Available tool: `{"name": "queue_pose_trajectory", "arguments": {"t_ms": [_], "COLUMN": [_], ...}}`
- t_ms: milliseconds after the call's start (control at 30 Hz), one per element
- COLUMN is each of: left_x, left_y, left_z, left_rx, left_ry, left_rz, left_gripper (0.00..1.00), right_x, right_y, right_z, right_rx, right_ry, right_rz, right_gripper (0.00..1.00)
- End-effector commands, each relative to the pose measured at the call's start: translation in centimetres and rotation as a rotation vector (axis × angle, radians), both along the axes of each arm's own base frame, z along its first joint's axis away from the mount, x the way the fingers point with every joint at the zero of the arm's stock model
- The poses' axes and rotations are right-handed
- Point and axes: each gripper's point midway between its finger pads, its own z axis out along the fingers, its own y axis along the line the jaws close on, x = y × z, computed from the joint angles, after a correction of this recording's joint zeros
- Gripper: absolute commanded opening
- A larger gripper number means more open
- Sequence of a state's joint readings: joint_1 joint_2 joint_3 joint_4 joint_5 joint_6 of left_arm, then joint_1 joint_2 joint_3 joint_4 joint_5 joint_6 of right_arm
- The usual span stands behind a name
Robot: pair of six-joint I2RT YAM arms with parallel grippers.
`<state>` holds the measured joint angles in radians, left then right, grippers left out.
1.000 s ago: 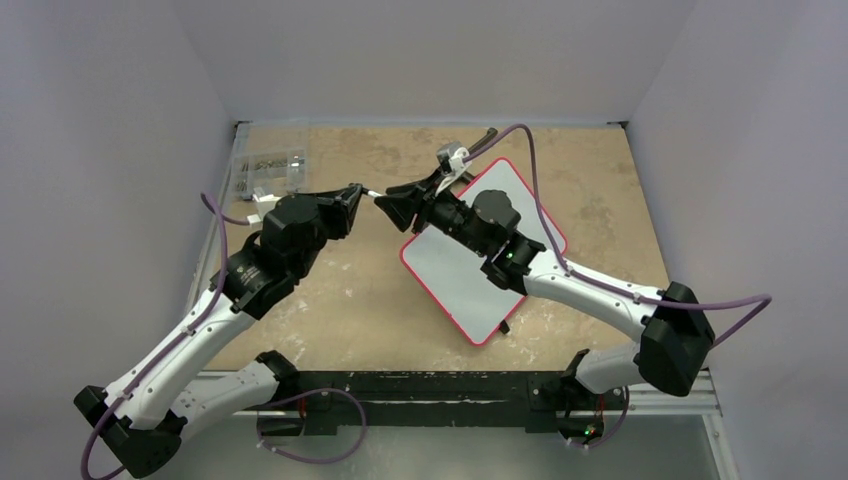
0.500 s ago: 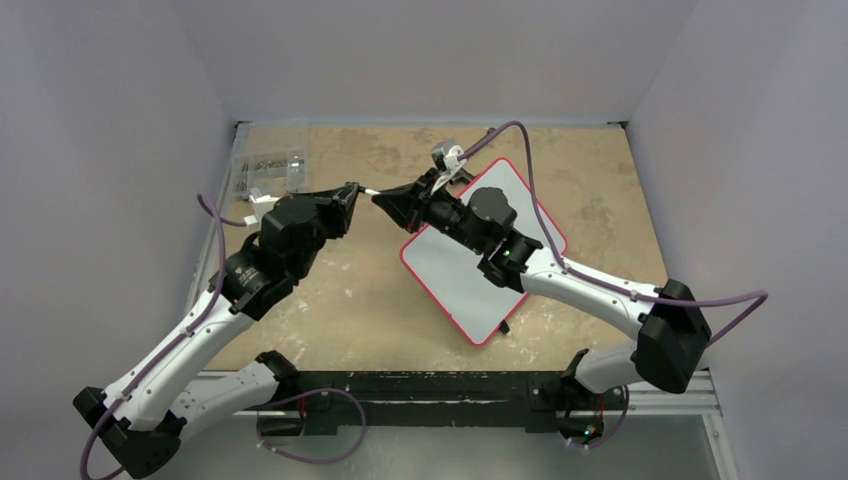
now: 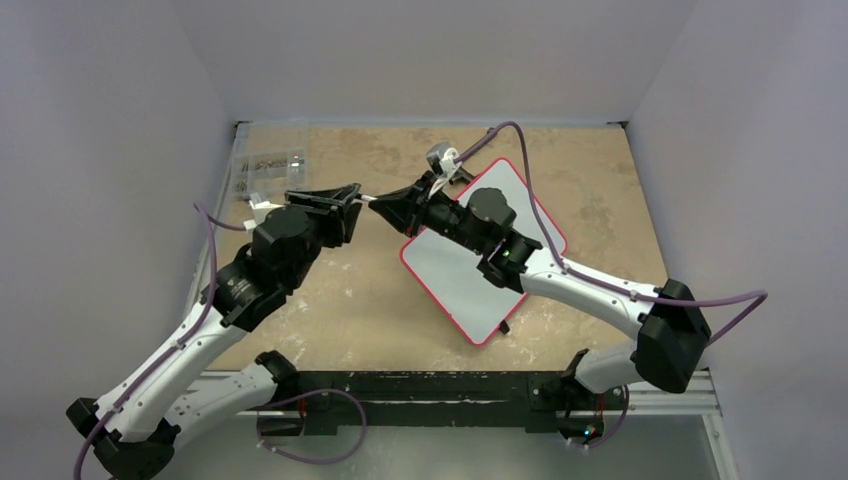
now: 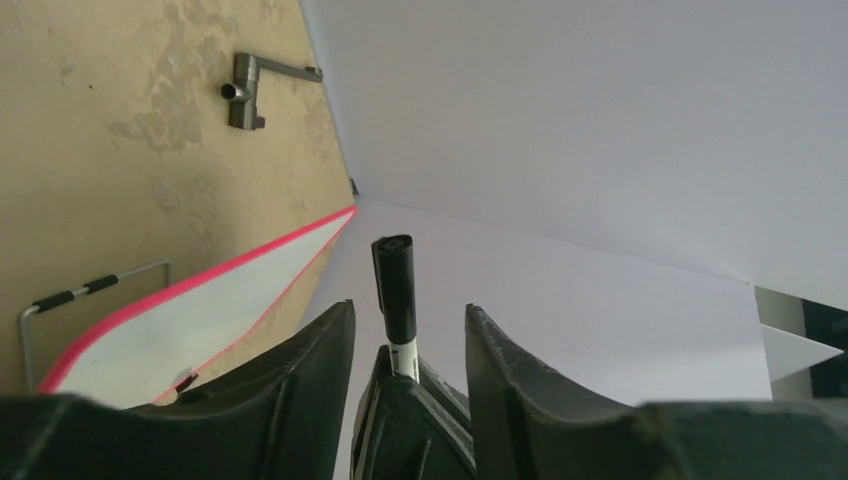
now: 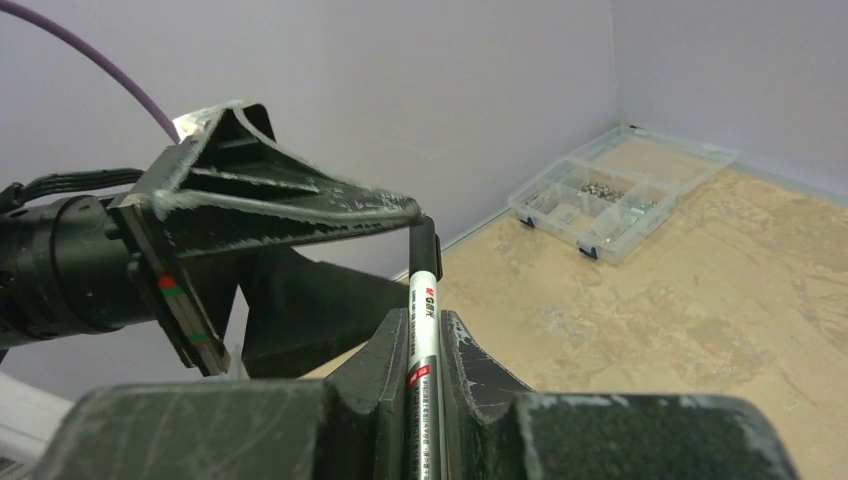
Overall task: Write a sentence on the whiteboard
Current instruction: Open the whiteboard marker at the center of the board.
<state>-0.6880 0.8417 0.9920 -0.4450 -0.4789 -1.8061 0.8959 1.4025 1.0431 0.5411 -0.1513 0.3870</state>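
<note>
Above the mottled tan table (image 3: 340, 290), my right gripper (image 5: 422, 320) clamps a slim black-capped marker (image 5: 424, 270), its cap between my left gripper's (image 4: 407, 308) spread fingers, the red-rimmed whiteboard (image 3: 455, 280) lying flat beneath the right arm (image 3: 590, 285).

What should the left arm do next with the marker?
Probably shut the left fingers on the cap. They stand open on either side of it, while the right fingers clamp the body of the marker. The whiteboard shows no writing and the cap looks on, so it likely has to come off first.
</note>
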Motion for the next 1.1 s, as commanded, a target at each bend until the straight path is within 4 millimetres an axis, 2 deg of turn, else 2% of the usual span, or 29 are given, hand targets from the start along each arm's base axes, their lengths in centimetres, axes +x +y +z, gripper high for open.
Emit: {"name": "queue_pose_trajectory", "arguments": {"t_ms": [0, 100, 233, 367, 567, 667, 900, 1067], "left_x": [-1.5, -2.4, -3.8, -5.1, -6.5, -6.2, -4.9, -4.4], "left_y": [-0.6, 0.3, 2.2, 3.4, 3.1, 2.1, -1.1, -1.4], "left_z": [1.1, 0.9, 0.8, 1.5, 1.1, 1.6, 1.8, 1.5], "left_rx": [-0.005, 0.013, 0.087, 0.201, 0.273, 0.244, 0.178, 0.154], "left_ry": [-0.055, -0.064, -0.09, -0.179, -0.175, -0.198, -0.198, -0.18], "left_rz": [-0.075, -0.076, -0.065, -0.088, -0.171, -0.198, -0.275, -0.265], "left_gripper": [0.53, 0.71, 0.74, 0.69, 0.68, 0.65, 0.52, 0.45], "right_x": [-1.1, -1.3, -2.2, -3.7, -5.7, -5.8, -5.8, -5.8], "right_y": [-0.1, -0.5, -1.1, -1.7, -2.5, -2.6, -2.1, -2.0], "right_z": [2.8, 2.8, 3.1, 2.7, 2.4, 2.3, 2.0, 1.8], "right_rx": [0.019, 0.015, 0.004, -0.043, -0.077, -0.082, -0.087, -0.091], "right_ry": [-0.082, -0.091, -0.11, -0.148, -0.195, -0.203, -0.201, -0.202], "right_rz": [0.041, 0.035, 0.055, 0.107, 0.171, 0.175, 0.194, 0.203], "right_gripper": [0.0, 0.0, 0.0, 0.0, 0.0, 0.0, 0.0, 0.0]}}
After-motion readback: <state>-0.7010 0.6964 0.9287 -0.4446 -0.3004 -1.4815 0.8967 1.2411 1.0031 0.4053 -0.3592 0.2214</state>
